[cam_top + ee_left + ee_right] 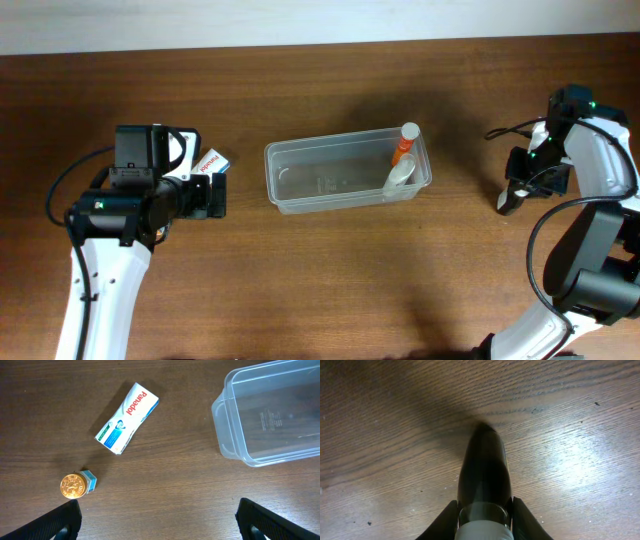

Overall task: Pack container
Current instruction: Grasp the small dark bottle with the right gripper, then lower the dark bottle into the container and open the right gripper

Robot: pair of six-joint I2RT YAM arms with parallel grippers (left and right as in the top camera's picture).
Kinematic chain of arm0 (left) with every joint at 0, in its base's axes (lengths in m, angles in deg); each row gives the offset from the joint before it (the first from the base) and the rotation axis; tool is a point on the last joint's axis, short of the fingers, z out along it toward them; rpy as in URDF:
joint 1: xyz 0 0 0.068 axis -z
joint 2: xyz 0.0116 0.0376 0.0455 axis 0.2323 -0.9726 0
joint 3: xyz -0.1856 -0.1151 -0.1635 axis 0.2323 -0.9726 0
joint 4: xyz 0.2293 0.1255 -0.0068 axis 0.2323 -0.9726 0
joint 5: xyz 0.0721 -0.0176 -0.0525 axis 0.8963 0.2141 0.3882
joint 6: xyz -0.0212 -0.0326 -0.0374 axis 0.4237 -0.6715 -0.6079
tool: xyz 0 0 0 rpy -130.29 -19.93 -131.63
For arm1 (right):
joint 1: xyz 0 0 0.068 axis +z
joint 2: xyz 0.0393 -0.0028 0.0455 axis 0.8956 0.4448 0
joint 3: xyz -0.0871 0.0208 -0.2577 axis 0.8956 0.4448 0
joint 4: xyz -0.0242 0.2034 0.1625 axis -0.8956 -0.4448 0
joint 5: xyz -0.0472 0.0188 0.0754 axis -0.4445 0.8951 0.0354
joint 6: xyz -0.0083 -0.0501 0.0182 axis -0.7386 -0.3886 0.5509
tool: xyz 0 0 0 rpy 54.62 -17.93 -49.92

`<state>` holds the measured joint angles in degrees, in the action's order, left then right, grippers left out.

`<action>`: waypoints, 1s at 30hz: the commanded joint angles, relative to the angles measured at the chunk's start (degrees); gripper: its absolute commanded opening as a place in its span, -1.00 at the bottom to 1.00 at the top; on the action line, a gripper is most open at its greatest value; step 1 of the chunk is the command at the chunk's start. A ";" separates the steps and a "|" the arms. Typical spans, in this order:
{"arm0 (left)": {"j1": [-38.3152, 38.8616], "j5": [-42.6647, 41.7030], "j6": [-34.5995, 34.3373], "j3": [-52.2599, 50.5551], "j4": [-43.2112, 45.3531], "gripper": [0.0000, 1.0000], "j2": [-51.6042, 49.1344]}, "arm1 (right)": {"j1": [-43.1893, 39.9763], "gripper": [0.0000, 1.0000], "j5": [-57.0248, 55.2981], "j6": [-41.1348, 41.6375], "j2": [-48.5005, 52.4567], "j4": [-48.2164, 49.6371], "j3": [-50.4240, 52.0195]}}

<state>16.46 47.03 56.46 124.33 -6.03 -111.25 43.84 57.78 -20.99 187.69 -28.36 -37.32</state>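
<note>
Glossy dark bottle [484, 475] in right claw [485, 511]

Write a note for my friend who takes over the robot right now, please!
Left claw: open, empty, above the table by the Panadol box and gold-capped jar.
Right claw: shut on a dark bottle, off to the right of the container.
Done: orange bottle and a white item sit in the container's right end.
To do: pack the dark bottle, Panadol box and jar.
</note>
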 commanded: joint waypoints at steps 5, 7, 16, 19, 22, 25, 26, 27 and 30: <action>-0.31 -0.02 0.68 0.96 -0.07 0.99 -0.22 | 0.09 -0.51 2.25 0.09 -2.05 -2.84 -2.73; -0.31 -0.02 0.68 0.96 -0.07 0.99 -0.22 | 0.72 -0.51 2.25 -0.04 -3.52 -4.35 -4.50; -0.31 -0.04 0.68 0.96 -0.07 0.99 -0.22 | 10.19 -0.51 3.72 -2.91 -11.04 -15.02 -17.14; -0.31 -0.04 0.68 0.96 -0.07 0.99 -0.22 | 15.45 -0.51 3.69 -2.91 -12.28 -18.32 -22.38; -0.31 -0.04 0.68 0.96 -0.07 0.99 -0.22 | 22.80 -0.51 3.72 -2.64 -12.50 -21.16 -29.46; -0.31 -0.07 0.68 0.96 -0.11 0.99 -0.22 | 27.67 -0.51 3.74 -2.05 -12.48 -20.96 -32.30; -0.31 -0.07 0.68 0.96 -0.11 0.99 -0.22 | 29.00 -0.51 3.72 -1.16 -12.48 -20.50 -32.61; -0.31 -0.07 0.68 0.96 -0.11 0.99 -0.22 | 30.27 -0.52 3.74 -0.61 -12.48 -19.74 -32.63; -0.31 -0.07 0.66 0.96 -0.09 0.99 -0.22 | 33.70 -0.51 3.74 -0.22 -12.09 -17.64 -32.63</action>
<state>16.46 47.03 56.46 124.33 -6.05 -111.27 74.33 61.10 -22.47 176.28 -47.55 -68.51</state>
